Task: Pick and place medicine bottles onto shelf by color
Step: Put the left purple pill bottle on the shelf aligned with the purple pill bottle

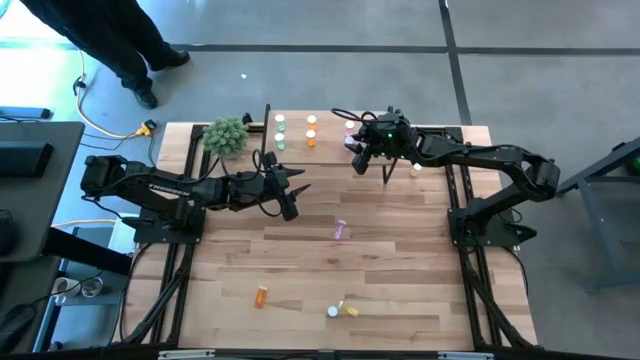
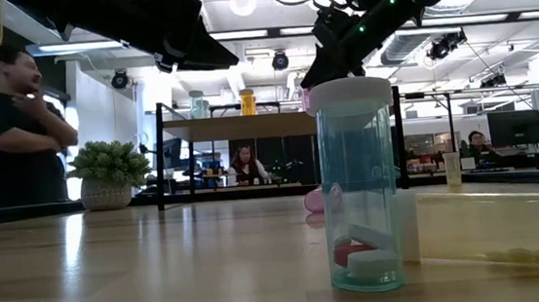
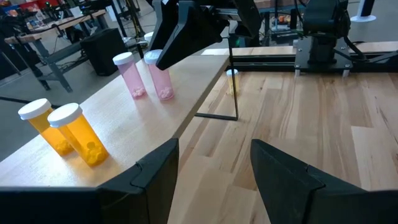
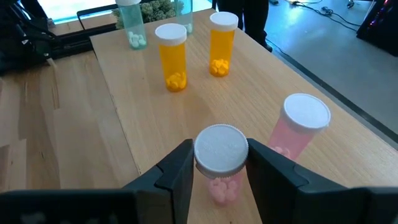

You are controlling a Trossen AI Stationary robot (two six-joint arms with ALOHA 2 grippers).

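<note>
The shelf (image 1: 330,155) stands at the table's far edge. On it stand two green bottles (image 1: 280,130), two orange bottles (image 1: 311,130) and a pink bottle (image 1: 349,127). My right gripper (image 1: 355,150) is over the shelf, shut on a second pink bottle (image 4: 221,155). My left gripper (image 1: 297,197) is open and empty over the table, just in front of the shelf's left part. On the table lie a pink bottle (image 1: 341,230), an orange bottle (image 1: 261,296) and a yellow bottle (image 1: 350,310). A green bottle (image 2: 358,182) stands upright near the front edge. My right gripper pinches the pink bottle by the sides of its white cap (image 4: 221,149), one finger (image 4: 177,171) on each side. The fingers come from above, slanting down from the table's right. The bottle is upright, and its bottom (image 3: 165,94) is on the shelf board beside the other pink bottle.
A green bushy plant (image 1: 227,135) stands at the shelf's left end. A small yellowish bottle (image 1: 415,170) stands on the table by the shelf's right end. A person (image 2: 13,124) stands beyond the table's far left corner. The table's pink bottle lies in the middle.
</note>
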